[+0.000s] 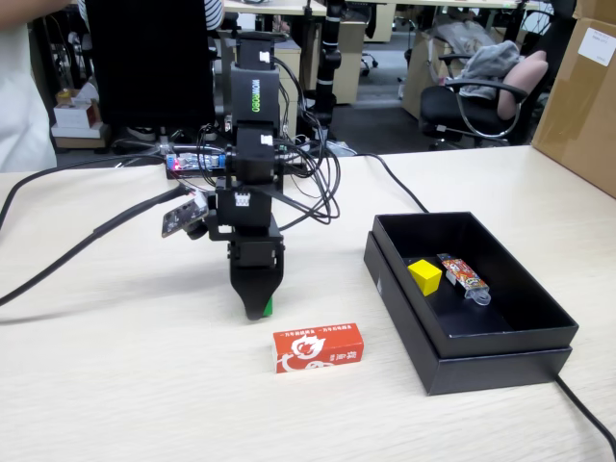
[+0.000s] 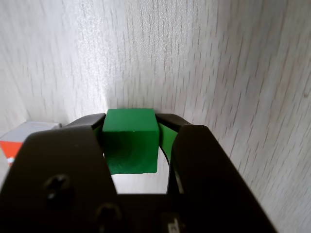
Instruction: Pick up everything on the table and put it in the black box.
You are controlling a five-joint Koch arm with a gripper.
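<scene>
My gripper (image 1: 257, 310) points straight down at the beige table (image 1: 115, 385), left of the black box (image 1: 500, 339). The wrist view shows its two dark jaws pressed against both sides of the green cube (image 2: 130, 140), so my gripper (image 2: 130, 121) is shut on it; in the fixed view only a green sliver of the cube (image 1: 269, 307) peeks out at the tips. A flat red box with a white logo (image 1: 318, 347) lies just right of and nearer than the gripper. The yellow cube (image 1: 424, 276) sits inside the black box.
A slim red-patterned packet (image 1: 464, 276) lies in the black box beside the yellow cube. Cables (image 1: 87, 241) trail across the table's left side and behind the arm. A corner of the red box (image 2: 19, 141) shows at the wrist view's left edge.
</scene>
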